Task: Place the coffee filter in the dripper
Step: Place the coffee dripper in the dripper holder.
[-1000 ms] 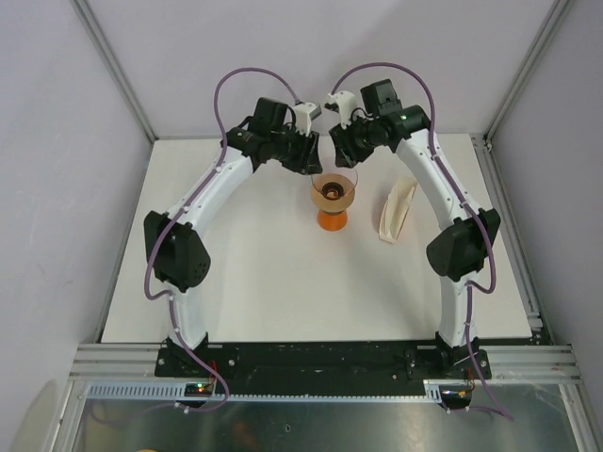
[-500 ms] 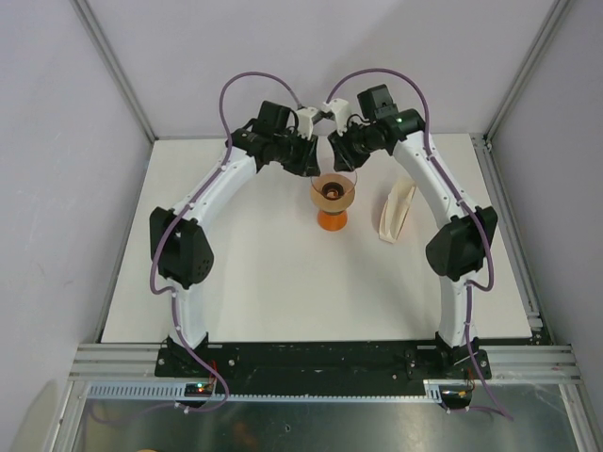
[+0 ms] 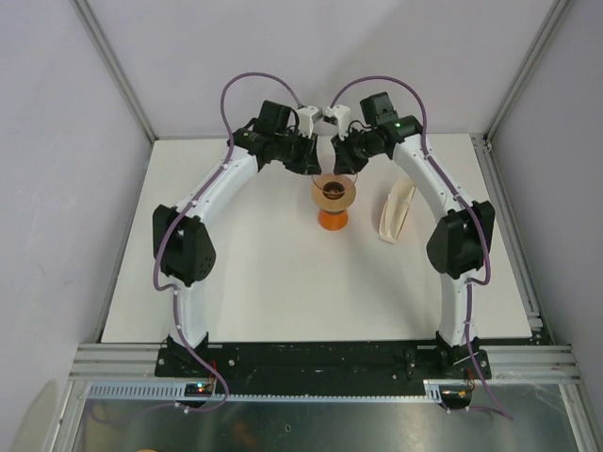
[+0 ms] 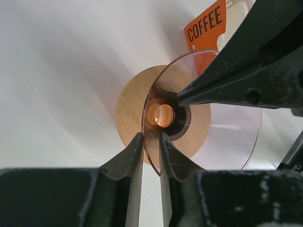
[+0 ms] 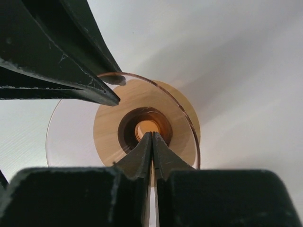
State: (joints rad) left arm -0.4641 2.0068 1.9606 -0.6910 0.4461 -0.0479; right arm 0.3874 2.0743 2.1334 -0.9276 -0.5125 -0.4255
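Observation:
The dripper (image 3: 334,191), a clear pinkish funnel, sits on a flat brown ring (image 4: 128,113) atop the orange beaker (image 3: 332,222). My left gripper (image 4: 150,137) is shut on the dripper's rim (image 4: 147,118), one finger inside and one outside. It also shows in the top view (image 3: 318,172). My right gripper (image 5: 152,136) is shut with nothing between its jaws, its tips inside the dripper (image 5: 71,142) over the centre hole. It also shows in the top view (image 3: 347,170). No single white coffee filter is in view, and the dripper holds no paper.
A thick cream bundle of filters (image 3: 396,212) lies on the white table (image 3: 236,264) to the right of the beaker. An orange "COFFEE" tag (image 4: 206,23) shows beyond the dripper. Both arms arch over the table's far half, wrists almost touching.
Both wrists have moved a little toward each other and the near side above the dripper. The dripper, beaker and bundle have not moved.

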